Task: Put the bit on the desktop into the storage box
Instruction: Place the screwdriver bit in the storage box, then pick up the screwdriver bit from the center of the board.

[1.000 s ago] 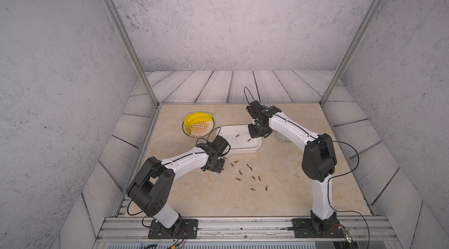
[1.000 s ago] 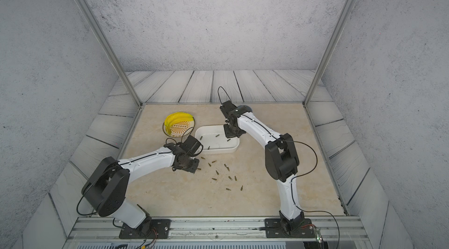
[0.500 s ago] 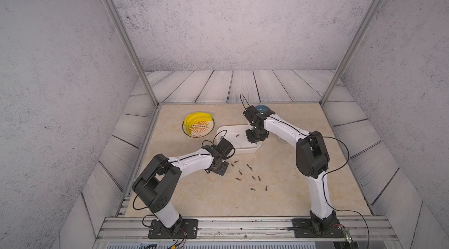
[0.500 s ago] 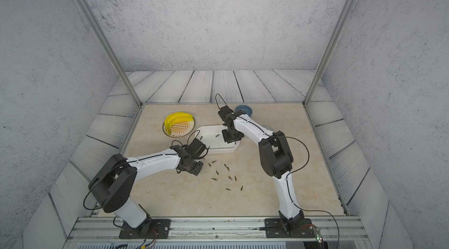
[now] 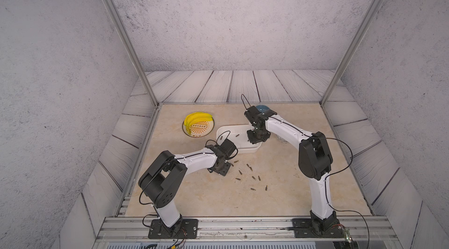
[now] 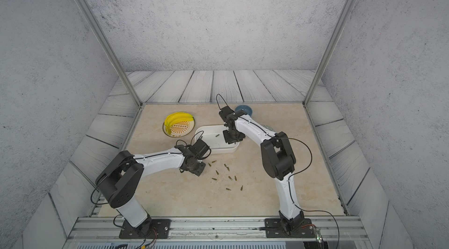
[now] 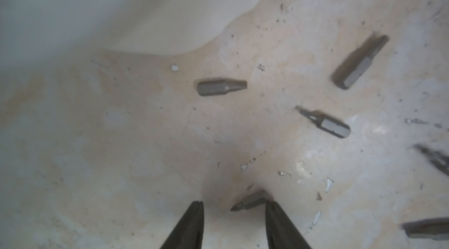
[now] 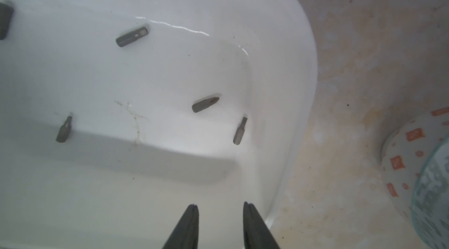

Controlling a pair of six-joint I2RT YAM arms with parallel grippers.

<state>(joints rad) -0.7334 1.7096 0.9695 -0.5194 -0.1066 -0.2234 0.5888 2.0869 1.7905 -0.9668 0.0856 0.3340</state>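
Since a second ago my right gripper (image 8: 220,204) has opened: I see its jaws parted and empty over the storage box (image 8: 295,85), bits (image 8: 205,105) lying inside. My left gripper (image 7: 233,202) is part-open low over the desktop (image 7: 116,138), one bit (image 7: 250,202) between its jaws, touching one finger.

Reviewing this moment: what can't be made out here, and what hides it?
Left wrist view: whether the nearest bit touches the left gripper is unclear; a blurred bit and a cut-off bit sit at the picture's edge.
Right wrist view: a dark thing by the storage box is cut by the edge, unidentifiable.
In both top views: the patterned bowl is mostly behind the right arm; the loose bits are too small to tell tips.
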